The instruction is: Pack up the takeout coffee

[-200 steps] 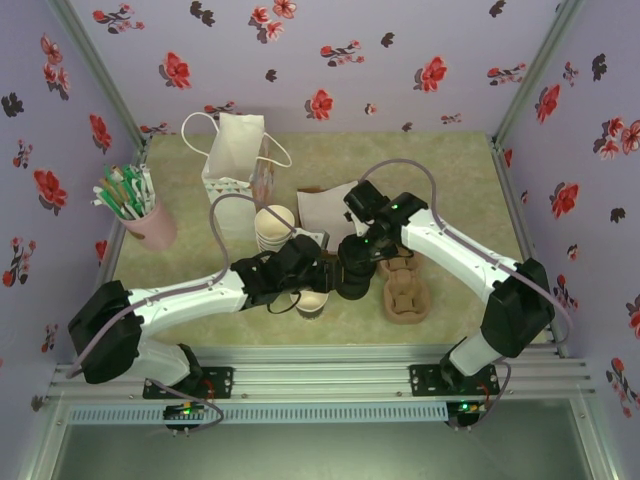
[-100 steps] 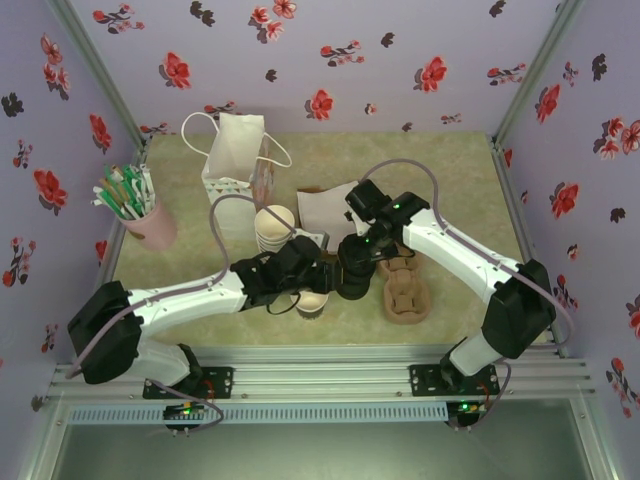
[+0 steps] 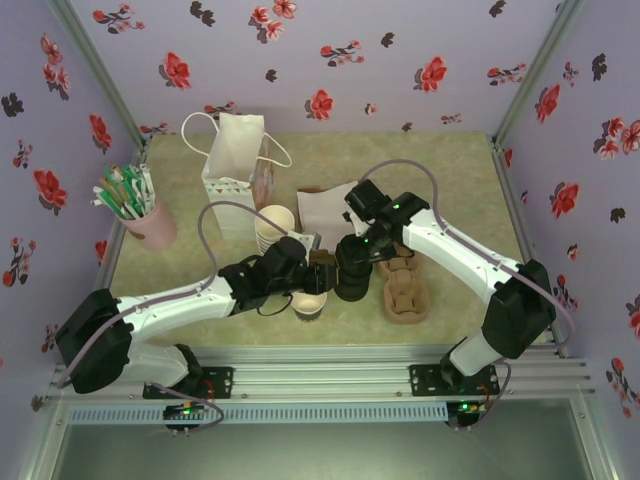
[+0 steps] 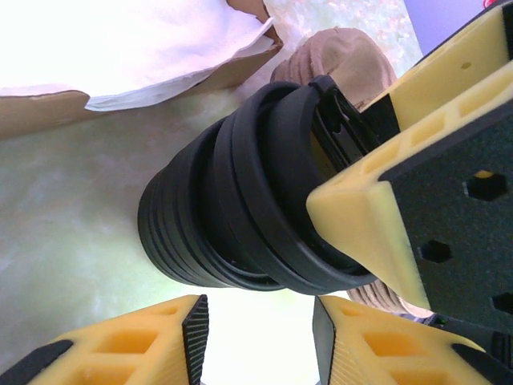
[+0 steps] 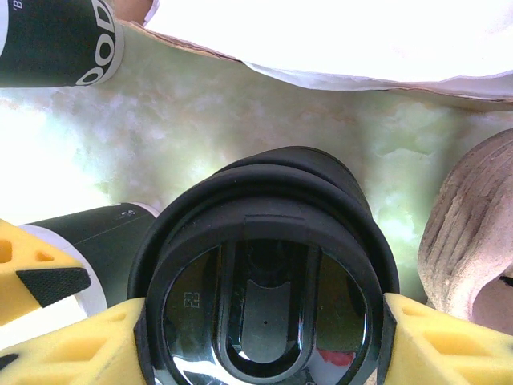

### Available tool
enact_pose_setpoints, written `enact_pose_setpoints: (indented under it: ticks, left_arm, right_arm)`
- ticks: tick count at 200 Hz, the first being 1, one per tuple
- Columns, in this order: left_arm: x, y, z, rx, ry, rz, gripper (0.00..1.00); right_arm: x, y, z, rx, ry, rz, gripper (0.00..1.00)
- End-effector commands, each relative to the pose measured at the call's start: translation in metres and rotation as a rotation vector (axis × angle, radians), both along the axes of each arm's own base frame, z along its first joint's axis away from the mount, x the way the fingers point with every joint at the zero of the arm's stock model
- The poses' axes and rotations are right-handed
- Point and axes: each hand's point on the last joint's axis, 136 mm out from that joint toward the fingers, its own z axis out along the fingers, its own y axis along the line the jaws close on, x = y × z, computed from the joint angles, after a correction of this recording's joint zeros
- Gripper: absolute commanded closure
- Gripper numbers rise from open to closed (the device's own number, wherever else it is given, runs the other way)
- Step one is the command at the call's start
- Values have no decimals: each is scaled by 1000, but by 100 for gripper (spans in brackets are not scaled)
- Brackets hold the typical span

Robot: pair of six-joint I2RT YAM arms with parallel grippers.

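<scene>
- The left arm point(image 3: 180, 305) is what changes. Compared with a second ago, its elbow sits lower and more toward the near-left, and its wrist is drawn a little to the left. The right arm point(image 3: 450, 245) is almost where it was.
- The coffee cup point(image 3: 310, 303) stays at nearly the same spot, in the middle of the table toward the near edge, just beside the stack of spare lids point(image 4: 200, 233). It stands upright and its cream inside is open to the top camera, so it has no lid yet.
- The left gripper point(image 4: 258, 343) has its jaws partly open, with a bright shape between them. In the right wrist view, one of its fingers shows over the open mouth of the cup. Whether it really squeezes the cup, I cannot tell.
- The right gripper point(image 5: 264, 333) is closed, quite wide, on the top lid point(image 5: 264, 265), with one yellow finger touching the rim on each side. The lid seems to sit on the stack, and I see no gap under it.
- My judgement is that the left arm re-poses to steady the cup while the right one prepares to lift one lid.
- The lid is not yet on, and the pulp carrier point(image 3: 408, 298) has no cup in it, so the packing looks to be at an early stage.
- The lids nest tightly, so two may come up together.
</scene>
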Motion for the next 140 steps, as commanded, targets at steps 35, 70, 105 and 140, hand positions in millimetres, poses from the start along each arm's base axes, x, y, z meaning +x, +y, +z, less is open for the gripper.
enact_pose_setpoints:
  ticks: [35,70,105,140]
  left_arm:
    - [-2,3,-6,-13,32,2,58]
    - [-3,5,-5,-18,37,5,58]
    - [-6,9,4,-40,31,10,57]
    - [-6,12,15,-66,14,16,54]
  right_arm:
    - [0,4,17,57,-21,-11,36]
    - [0,4,20,63,-25,-14,36]
    - [0,2,22,65,-28,-19,37]
    - [0,2,22,66,-27,-21,37]
